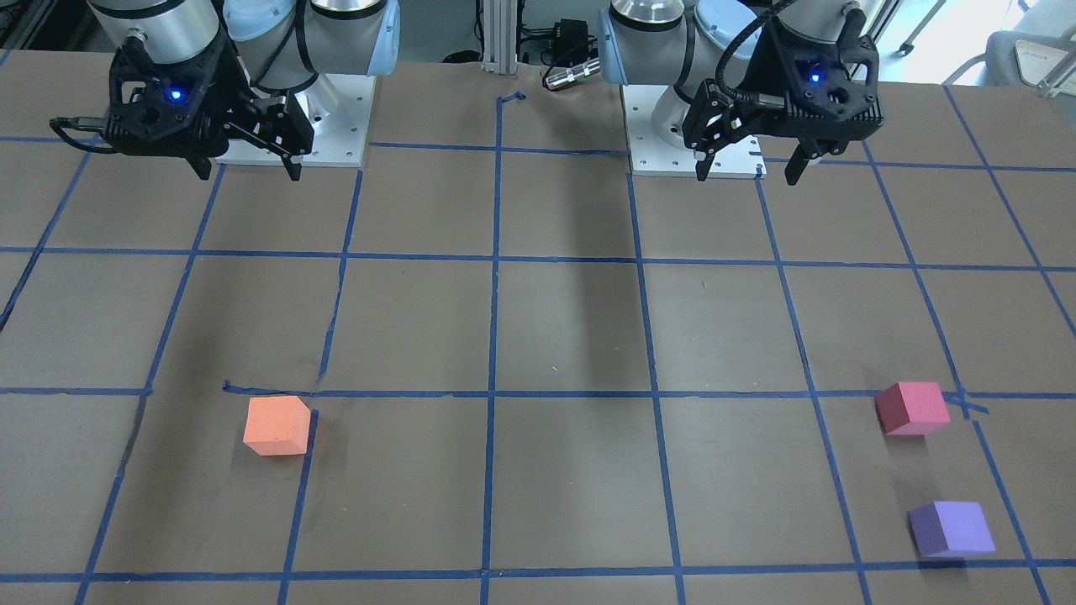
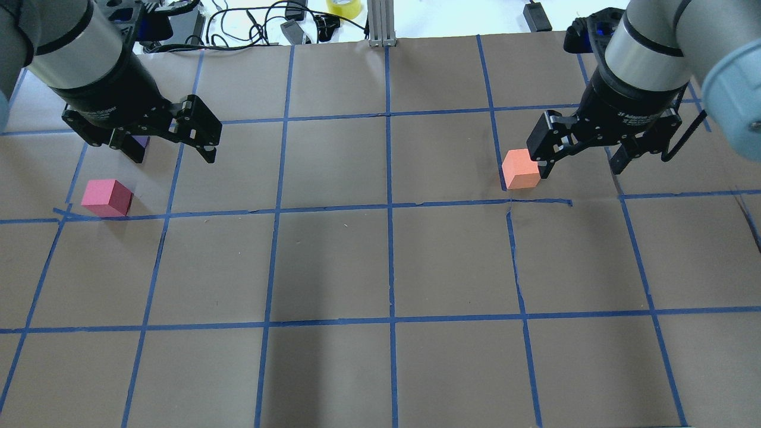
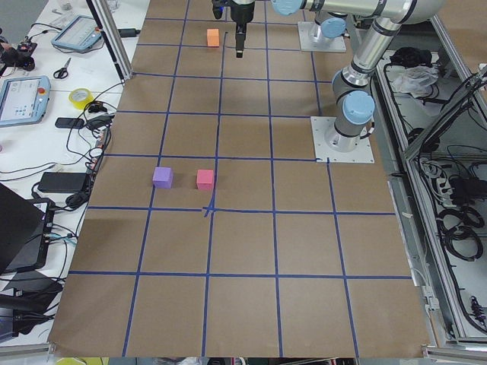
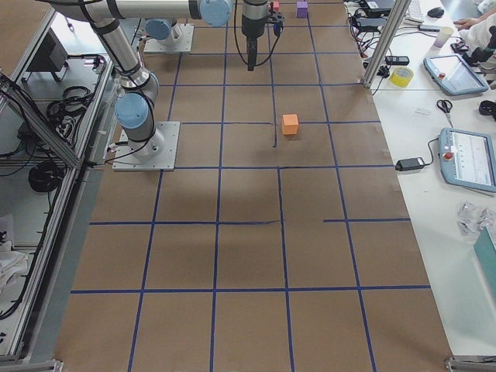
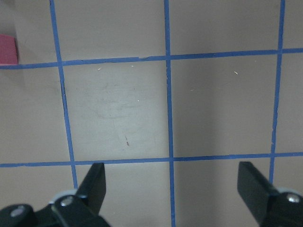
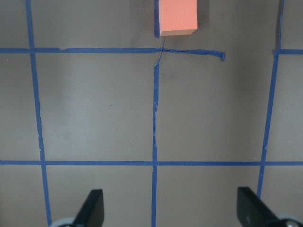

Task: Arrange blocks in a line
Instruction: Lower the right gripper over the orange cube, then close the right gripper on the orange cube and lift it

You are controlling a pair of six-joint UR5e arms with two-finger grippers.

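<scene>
Closest up front is the purple block (image 1: 952, 529), a small matte foamy cube sitting flat on the brown table (image 1: 572, 336) on the robot's left side, out at the far end from the robot. Just behind it, near but not touching, is the pinkish-red block (image 1: 912, 408), about the same size and parked right beside a crossing in the blue tape grid (image 1: 494, 336). Way over on the robot's right side is the orange block (image 1: 277, 426), same kind of cube, turned a little and sitting just beside a tape line, well apart from the other two. Both claws hang above the table back near the arm bases. The left claw (image 1: 748, 172) is spread wide with nothing in it, and the right claw (image 1: 250, 172) is the same, wide apart and empty-handed. Heads up on what's tricky to see: from overhead the purple block is almost totally hidden behind the left claw, only a sliver peeks out. In that same view one finger of the right claw overlaps the edge of the orange block, but the front view shows they're well apart. The left wrist view only catches a cut-off corner of the pinkish-red block at its left edge, and the right wrist view crops the orange one at the top.
</scene>
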